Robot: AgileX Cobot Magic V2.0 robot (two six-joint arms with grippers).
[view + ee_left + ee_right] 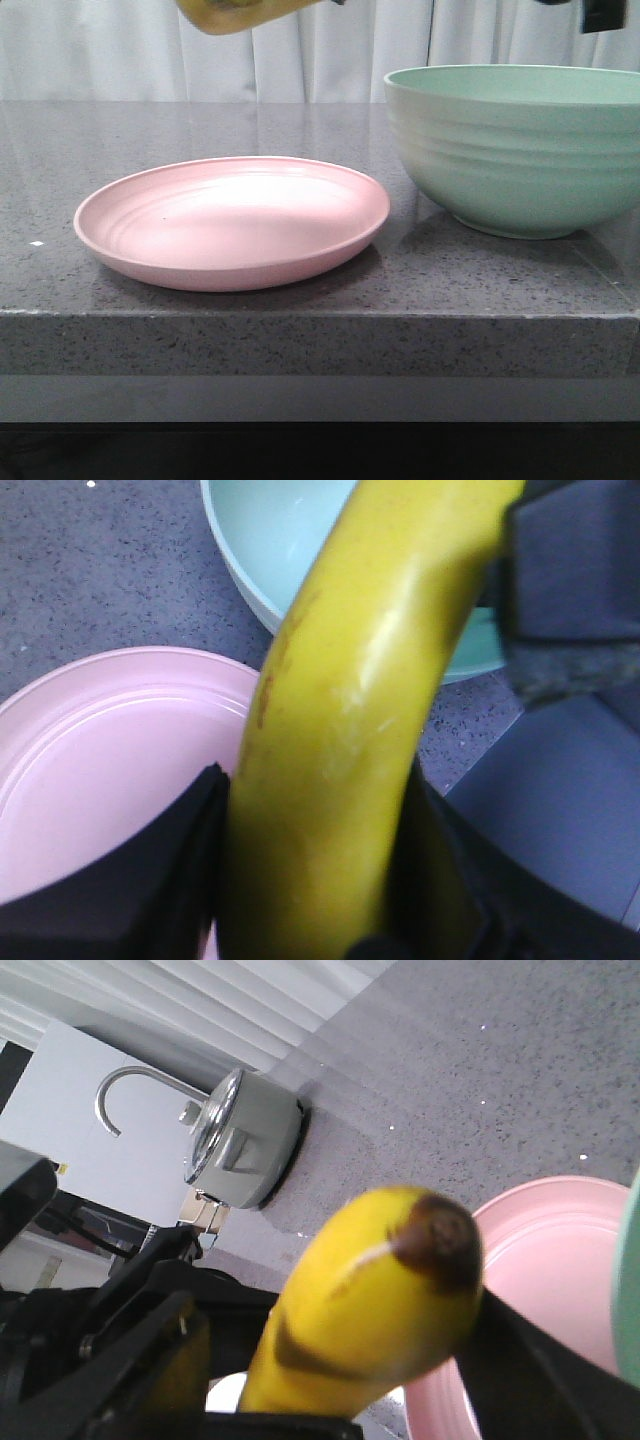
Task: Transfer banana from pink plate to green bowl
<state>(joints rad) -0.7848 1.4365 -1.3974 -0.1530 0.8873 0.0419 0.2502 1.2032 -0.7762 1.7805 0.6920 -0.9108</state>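
Observation:
The yellow banana (240, 12) hangs high over the table, cut off by the top edge of the front view, above the far side of the empty pink plate (232, 222). My left gripper (315, 810) is shut on the banana's (350, 710) middle, above the plate (110, 770) and the near rim of the green bowl (270, 540). My right gripper (340, 1340) is open around the banana's dark-tipped end (390, 1280): one finger (530, 1370) is against it, the other (140, 1360) stands apart. The green bowl (520, 150) stands empty to the right of the plate.
The grey stone table (320, 330) has its front edge close below the plate. A white curtain (330, 60) hangs behind. A metal lidded pot (240, 1140) sits at the table's far side in the right wrist view. A dark arm part (600, 12) shows at the top right.

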